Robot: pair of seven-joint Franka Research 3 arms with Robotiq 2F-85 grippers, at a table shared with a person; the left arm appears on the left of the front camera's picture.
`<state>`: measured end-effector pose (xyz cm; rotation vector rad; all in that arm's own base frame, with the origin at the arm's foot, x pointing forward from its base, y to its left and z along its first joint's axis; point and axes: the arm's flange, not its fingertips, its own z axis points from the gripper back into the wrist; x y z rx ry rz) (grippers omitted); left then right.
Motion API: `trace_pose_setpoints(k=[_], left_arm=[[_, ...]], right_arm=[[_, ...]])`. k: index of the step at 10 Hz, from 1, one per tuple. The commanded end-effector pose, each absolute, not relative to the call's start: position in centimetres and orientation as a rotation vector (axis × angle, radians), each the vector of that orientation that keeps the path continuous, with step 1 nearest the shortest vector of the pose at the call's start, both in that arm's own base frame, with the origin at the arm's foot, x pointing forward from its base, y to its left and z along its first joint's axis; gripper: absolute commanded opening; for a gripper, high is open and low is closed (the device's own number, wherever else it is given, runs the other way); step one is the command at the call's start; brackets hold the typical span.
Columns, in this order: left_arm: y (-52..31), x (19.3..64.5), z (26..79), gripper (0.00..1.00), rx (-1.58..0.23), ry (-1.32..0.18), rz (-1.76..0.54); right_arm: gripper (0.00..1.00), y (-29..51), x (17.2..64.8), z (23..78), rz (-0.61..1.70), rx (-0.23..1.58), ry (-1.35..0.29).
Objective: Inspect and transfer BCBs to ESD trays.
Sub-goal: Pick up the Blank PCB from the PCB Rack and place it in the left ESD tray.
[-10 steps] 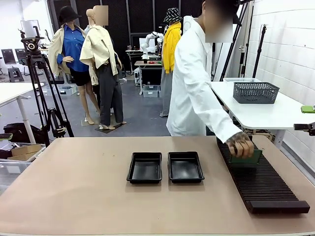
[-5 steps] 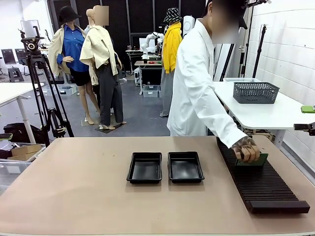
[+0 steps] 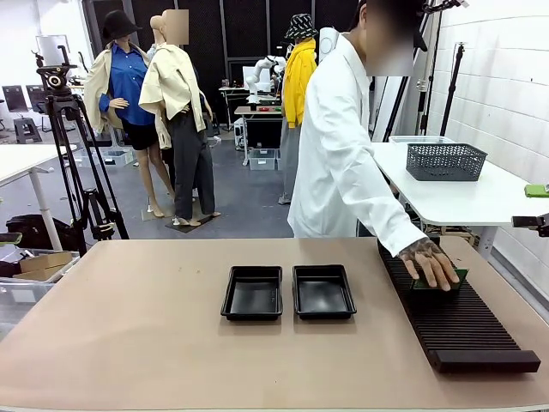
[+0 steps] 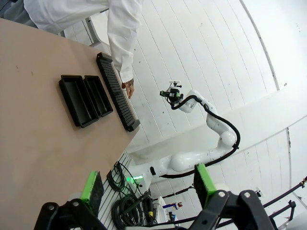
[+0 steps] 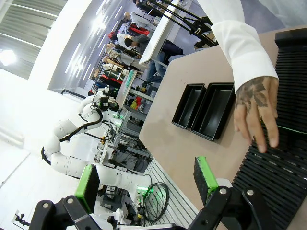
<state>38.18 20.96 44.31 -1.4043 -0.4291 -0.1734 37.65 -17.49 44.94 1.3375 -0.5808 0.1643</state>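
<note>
One green BCB (image 3: 455,276) lies in the long ribbed rack (image 3: 455,322) on the right, under the person's hand (image 3: 431,262); its edge shows as a thin green line (image 5: 290,129) in the right wrist view. Two black ESD trays (image 3: 252,292) (image 3: 323,291) sit side by side mid-table, both with bare floors. My left gripper (image 4: 147,184) hangs open high above the table's left end, nothing between its fingers. My right gripper (image 5: 145,181) is likewise open and raised, far from the trays (image 5: 216,111) and the hand (image 5: 256,108).
The person in a white coat stands at the far right edge, leaning over the rack (image 4: 116,93). Behind stands a white side table with a dark mesh basket (image 3: 445,160). A camera tripod (image 3: 64,146) stands at far left.
The person's hand has carried the green board slightly right and lowered it into the rack, and now lies flat over it. Neither gripper has moved.
</note>
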Motion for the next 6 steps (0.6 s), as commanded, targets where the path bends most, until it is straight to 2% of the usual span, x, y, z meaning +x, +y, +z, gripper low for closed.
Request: trace_pose_setpoints(k=[1, 6], left_arm=[[21.17, 38.08, 44.38, 1.00, -1.394, -0.425, -0.168], [21.17, 38.08, 44.38, 1.00, -1.394, -0.425, -0.168]], right_arm=[[1.00, -17.53, 37.53, 44.89, 0.163, 1.342, -0.572], [1.00, -17.53, 37.53, 44.89, 0.163, 1.342, -0.572]])
